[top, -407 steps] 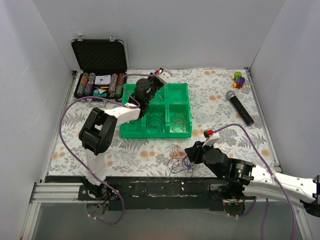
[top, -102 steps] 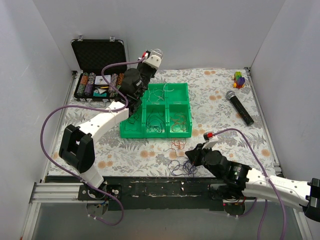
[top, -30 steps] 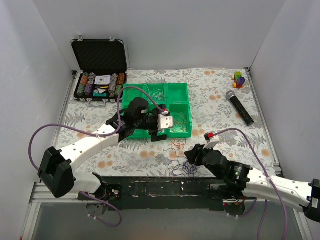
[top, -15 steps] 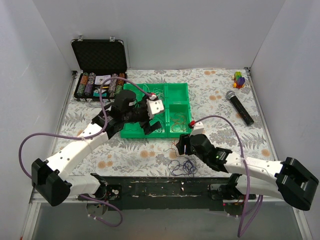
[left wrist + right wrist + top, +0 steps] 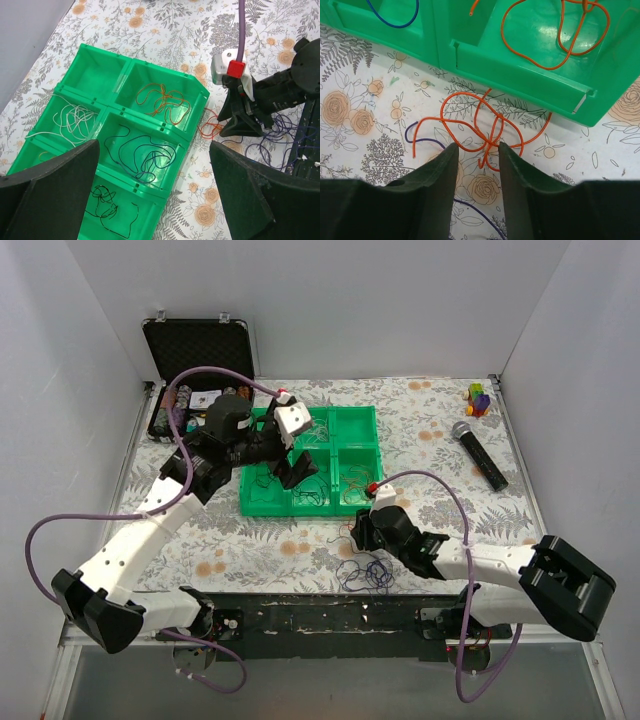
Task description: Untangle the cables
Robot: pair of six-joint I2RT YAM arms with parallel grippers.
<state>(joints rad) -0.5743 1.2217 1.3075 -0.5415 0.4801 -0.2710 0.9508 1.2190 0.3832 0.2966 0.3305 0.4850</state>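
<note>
A loose orange cable [image 5: 485,131] lies on the table just in front of the green tray [image 5: 352,421]. My right gripper [image 5: 477,150] is low over it, open, with the loop's near end between the fingertips and not pinched. A purple cable [image 5: 422,140] trails to the left. The dark purple-blue tangle [image 5: 366,571] sits near the table's front edge. My left gripper [image 5: 155,200] hangs wide open and empty above the tray. Tray compartments hold an orange cable [image 5: 162,102], a white one [image 5: 70,120], a dark blue one [image 5: 140,155] and a black one [image 5: 107,205].
An open black case of poker chips [image 5: 200,380] stands at the back left. A microphone [image 5: 478,455] and a small coloured block toy [image 5: 478,398] lie at the back right. The tray's front wall [image 5: 520,75] is right ahead of my right fingers.
My left arm has lifted and swung towards the table's front edge over the tray, its gripper opening wide. My right arm lowered to the orange cable, and its jaws widened, then narrowed around it.
</note>
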